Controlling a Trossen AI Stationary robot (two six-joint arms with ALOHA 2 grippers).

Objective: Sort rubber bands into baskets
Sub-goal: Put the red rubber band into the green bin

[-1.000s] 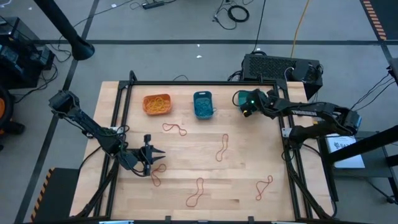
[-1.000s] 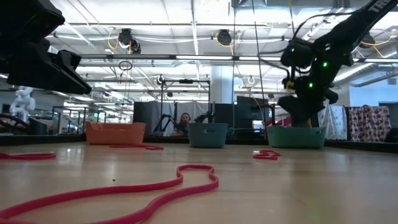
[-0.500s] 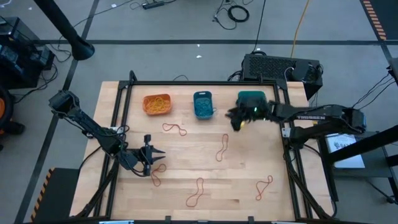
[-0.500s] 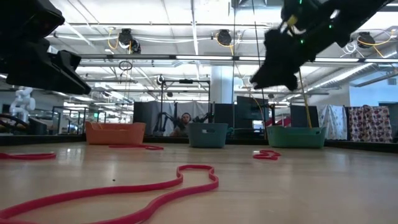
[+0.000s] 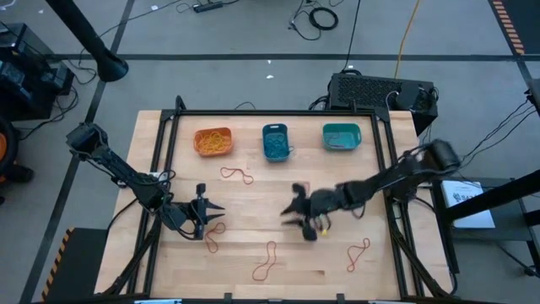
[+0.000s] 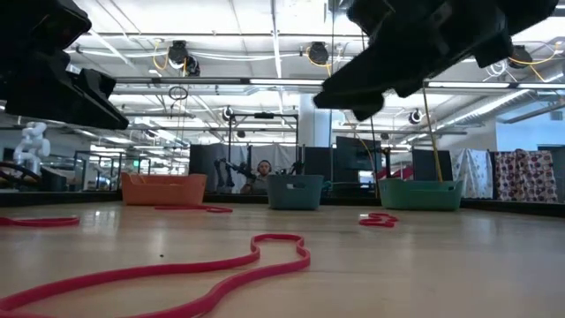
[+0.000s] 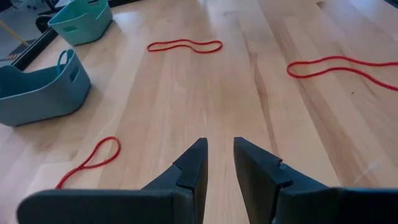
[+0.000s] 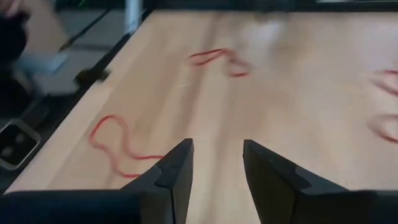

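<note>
Orange basket (image 5: 213, 141) and blue basket (image 5: 276, 141) are holding bands already, but red rubber bands (image 5: 267, 261) are lying loose on the table (image 5: 337, 279). The right gripper (image 5: 297, 212) is hanging released and empty over them, and the left gripper (image 5: 213, 212) is waiting parted, grasping nothing.

Bare table (image 5: 253, 215) centre — baskets (image 5: 275, 141) behind

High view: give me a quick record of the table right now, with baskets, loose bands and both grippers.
orange basket: far edge, holds orange-yellow bands
blue basket: middle, holds blue bands
teal basket: right of blue
loose red rubber bands: several scattered on the table
left gripper: open, empty, near left side over a red band
right gripper: open, empty, over table centre
</note>
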